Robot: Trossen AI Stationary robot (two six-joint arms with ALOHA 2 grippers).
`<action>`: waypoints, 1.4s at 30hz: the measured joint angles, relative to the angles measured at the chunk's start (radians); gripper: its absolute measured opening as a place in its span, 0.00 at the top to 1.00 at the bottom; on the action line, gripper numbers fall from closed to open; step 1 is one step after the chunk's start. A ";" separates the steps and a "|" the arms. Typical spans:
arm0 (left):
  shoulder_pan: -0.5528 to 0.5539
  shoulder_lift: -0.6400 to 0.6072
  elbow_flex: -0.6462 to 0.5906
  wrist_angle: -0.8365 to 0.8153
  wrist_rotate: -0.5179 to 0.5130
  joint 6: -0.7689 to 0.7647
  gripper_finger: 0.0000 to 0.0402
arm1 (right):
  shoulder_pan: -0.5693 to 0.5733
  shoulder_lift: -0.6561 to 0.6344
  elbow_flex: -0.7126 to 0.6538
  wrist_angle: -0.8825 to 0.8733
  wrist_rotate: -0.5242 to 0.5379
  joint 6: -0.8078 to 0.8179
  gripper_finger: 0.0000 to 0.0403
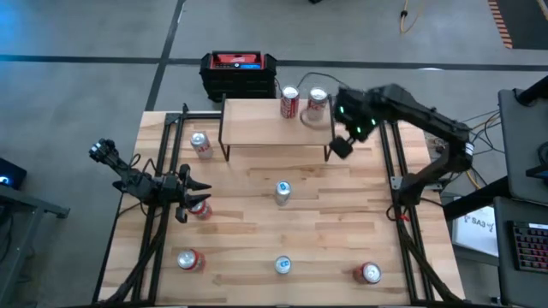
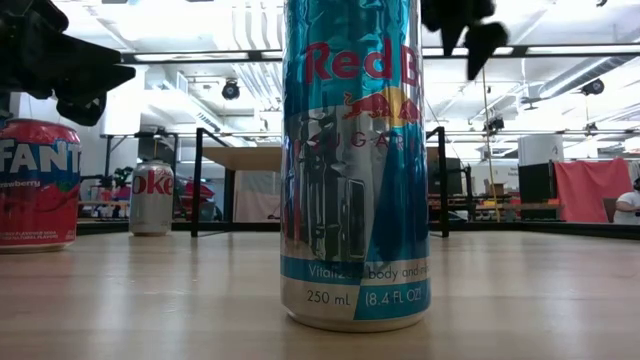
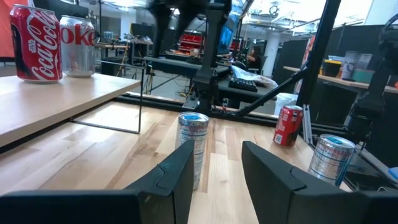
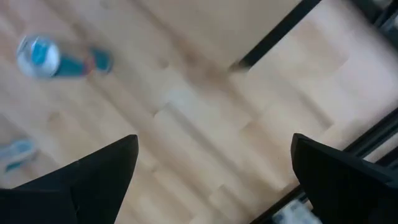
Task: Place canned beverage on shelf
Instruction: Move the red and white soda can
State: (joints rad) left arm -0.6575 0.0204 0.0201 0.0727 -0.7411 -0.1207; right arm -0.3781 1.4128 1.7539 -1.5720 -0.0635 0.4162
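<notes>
The shelf (image 1: 265, 121), a light wooden board on thin black legs, stands at the table's far side. A red Coca-Cola can (image 1: 289, 103) and a silver Diet Coke can (image 1: 318, 103) stand upright on its right end; both also show in the left wrist view (image 3: 37, 43). My right gripper (image 1: 341, 147) is open and empty, raised above the table just in front of the shelf's right leg. My left gripper (image 1: 190, 193) is open and empty at the table's left, above a red Fanta can (image 1: 202, 208), and points toward a blue Red Bull can (image 3: 193, 146) at mid-table.
Other cans stand upright on the table: a silver one (image 1: 199, 144) left of the shelf, a red one (image 1: 188, 259) near left, a blue one (image 1: 282, 265) near middle, a red one (image 1: 370, 272) near right. A black-and-red box (image 1: 239, 74) sits behind the shelf.
</notes>
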 joint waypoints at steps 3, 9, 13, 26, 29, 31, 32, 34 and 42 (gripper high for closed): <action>0.000 0.000 0.000 0.000 0.000 0.000 0.71 | 0.100 -0.048 -0.056 0.001 -0.026 0.107 0.01; 0.000 0.000 0.000 0.000 0.000 0.000 0.71 | 0.328 -0.088 -0.169 0.001 -0.094 0.314 0.01; 0.000 0.000 0.000 0.000 0.000 0.000 0.71 | 0.478 -0.080 -0.214 0.001 -0.185 0.490 0.01; 0.000 0.000 0.000 0.000 0.000 0.000 0.71 | 0.904 0.030 -0.225 0.111 -0.254 0.972 0.01; 0.000 0.000 0.000 0.000 0.000 0.000 0.71 | 0.994 0.050 -0.225 0.144 -0.226 1.101 0.01; 0.000 0.000 0.000 0.000 0.000 0.000 0.71 | 1.060 0.066 -0.225 0.173 -0.184 1.190 0.01; 0.000 0.000 0.000 0.000 0.000 0.000 0.71 | 1.092 0.074 -0.225 0.186 -0.156 1.238 0.01; 0.000 0.000 0.000 0.000 0.000 0.000 0.71 | 1.155 0.089 -0.225 0.212 -0.111 1.330 0.01; 0.000 0.000 0.000 0.000 0.000 0.000 0.71 | 1.313 0.185 -0.225 0.332 -0.093 1.551 0.01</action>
State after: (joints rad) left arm -0.6575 0.0204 0.0200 0.0729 -0.7410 -0.1207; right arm 0.9352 1.5978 1.5291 -1.2396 -0.1566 1.9667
